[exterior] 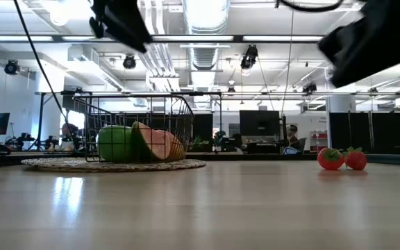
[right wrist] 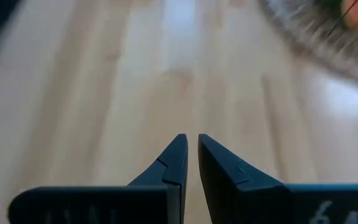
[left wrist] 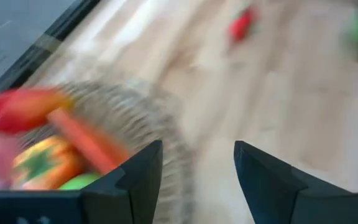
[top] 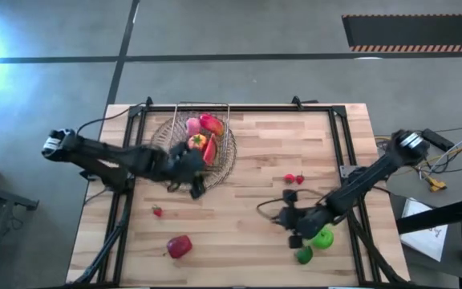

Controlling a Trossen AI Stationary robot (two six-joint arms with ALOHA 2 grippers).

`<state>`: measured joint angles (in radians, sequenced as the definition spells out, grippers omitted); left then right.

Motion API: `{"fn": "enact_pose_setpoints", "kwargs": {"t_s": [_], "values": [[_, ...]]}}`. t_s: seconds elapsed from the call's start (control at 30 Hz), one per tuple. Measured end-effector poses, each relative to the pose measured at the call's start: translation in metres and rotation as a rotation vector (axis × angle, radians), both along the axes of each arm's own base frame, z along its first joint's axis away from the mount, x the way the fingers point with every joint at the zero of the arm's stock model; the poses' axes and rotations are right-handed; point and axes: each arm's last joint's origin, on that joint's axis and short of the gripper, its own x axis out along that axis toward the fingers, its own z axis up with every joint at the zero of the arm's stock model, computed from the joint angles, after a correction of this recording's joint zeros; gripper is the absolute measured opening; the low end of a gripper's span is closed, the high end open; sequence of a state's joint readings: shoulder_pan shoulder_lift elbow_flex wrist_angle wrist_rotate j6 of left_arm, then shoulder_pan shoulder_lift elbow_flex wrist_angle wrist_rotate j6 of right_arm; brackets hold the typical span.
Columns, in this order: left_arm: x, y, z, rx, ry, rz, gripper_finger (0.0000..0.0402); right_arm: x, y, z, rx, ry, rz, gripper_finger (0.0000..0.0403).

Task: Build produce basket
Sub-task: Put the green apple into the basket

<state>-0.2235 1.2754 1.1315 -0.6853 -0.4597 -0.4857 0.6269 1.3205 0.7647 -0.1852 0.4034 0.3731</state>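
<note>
Now left pincer [left wrist: 197, 180] released, empty beside basket [top: 203, 144]; right pincer [right wrist: 191, 162] clenched. Lift clear before fetching red apple [top: 180, 246].

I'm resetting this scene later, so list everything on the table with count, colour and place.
basket: one, metal wire, on the mat at the table's far left-centre, holding produce
woven mat: one, tan, under the basket
red apple: one, near edge, left of centre
berries: a small red cluster, right of centre
small red piece: one, left side
green apple: one, near right corner
small dark green item: one, beside the green apple
left pincer: open, empty, at the basket's near edge
right pincer: shut, empty, beside the green apple
</note>
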Motion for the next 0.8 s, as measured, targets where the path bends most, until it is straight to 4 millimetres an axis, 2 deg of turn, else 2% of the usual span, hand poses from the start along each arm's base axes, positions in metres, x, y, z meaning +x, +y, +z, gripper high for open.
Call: {"fn": "enact_pose_setpoints", "kwargs": {"t_s": [0.13, 0.23, 0.43, 0.57, 0.7, 0.8], "values": [[0.011, -0.035, -0.013, 0.035, -0.142, -0.161, 0.0183, -0.033, -0.01, 0.03, 0.157, 0.082, -0.003, 0.0031], [0.019, -0.056, -0.028, 0.046, -0.245, -0.252, 0.0183, -0.062, -0.01, 0.046, 0.231, 0.113, 0.002, 0.003], [0.033, -0.08, -0.057, 0.042, -0.363, -0.318, 0.0183, -0.109, -0.006, 0.056, 0.333, 0.228, -0.021, 0.0012], [0.043, -0.086, -0.075, 0.042, -0.362, -0.32, 0.0183, -0.125, -0.002, 0.052, 0.339, 0.3, -0.055, 0.0009], [0.054, -0.091, -0.091, 0.042, -0.365, -0.319, 0.0183, -0.13, 0.001, 0.046, 0.301, 0.347, -0.077, 0.0011], [0.06, -0.092, -0.101, 0.057, -0.366, -0.324, 0.0183, -0.128, 0.005, 0.04, 0.271, 0.366, -0.085, 0.0028]]}}
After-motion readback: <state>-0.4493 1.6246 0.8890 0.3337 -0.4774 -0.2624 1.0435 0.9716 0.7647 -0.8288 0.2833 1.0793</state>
